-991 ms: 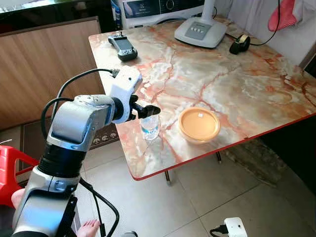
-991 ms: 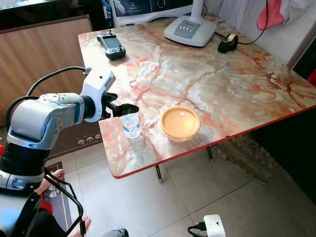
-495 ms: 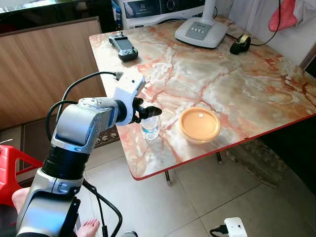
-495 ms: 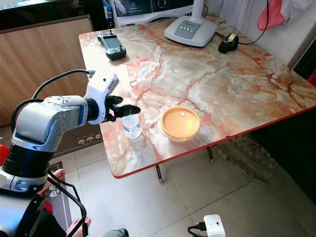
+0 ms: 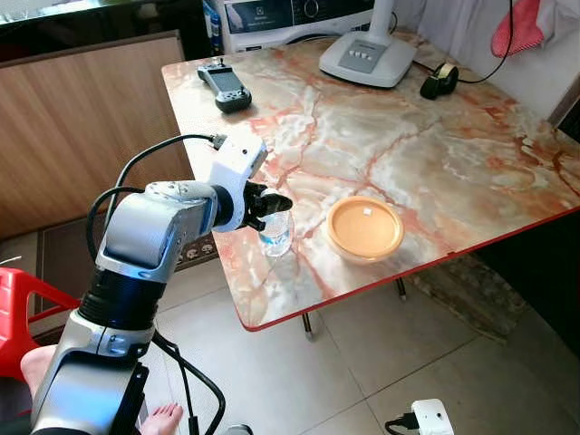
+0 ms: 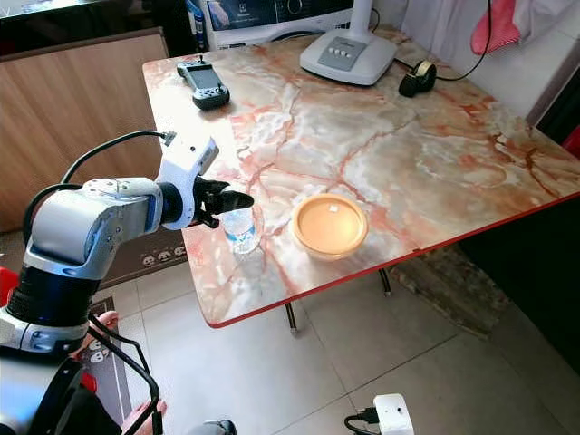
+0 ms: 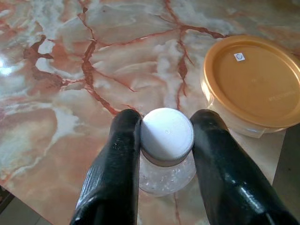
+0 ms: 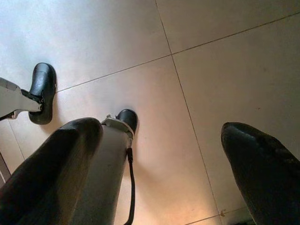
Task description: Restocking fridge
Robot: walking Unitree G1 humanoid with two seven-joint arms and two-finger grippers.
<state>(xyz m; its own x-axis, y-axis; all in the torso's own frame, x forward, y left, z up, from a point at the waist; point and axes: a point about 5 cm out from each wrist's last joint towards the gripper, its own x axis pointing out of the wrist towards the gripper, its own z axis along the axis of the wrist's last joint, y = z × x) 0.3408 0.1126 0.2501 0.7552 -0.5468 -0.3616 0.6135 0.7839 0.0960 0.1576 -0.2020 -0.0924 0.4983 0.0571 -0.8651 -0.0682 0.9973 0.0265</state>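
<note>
At the lower left of the marble table [image 5: 435, 154], the left gripper [image 7: 164, 154] has its 2 fingers closed around the white cap of the small water bottle [image 5: 276, 234], which could tip toward the orange-lidded container [image 5: 365, 228] if that high pinch slips.

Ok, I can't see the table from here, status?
Left gripper closed round water bottle cap. Right gripper open, idle above floor. Orange-lidded container beside bottle, apart.

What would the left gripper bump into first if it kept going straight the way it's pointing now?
Probably the table top: the left gripper already straddles the water bottle at its cap, and the orange-lidded container lies off to one side, though depth is uncertain.
</note>
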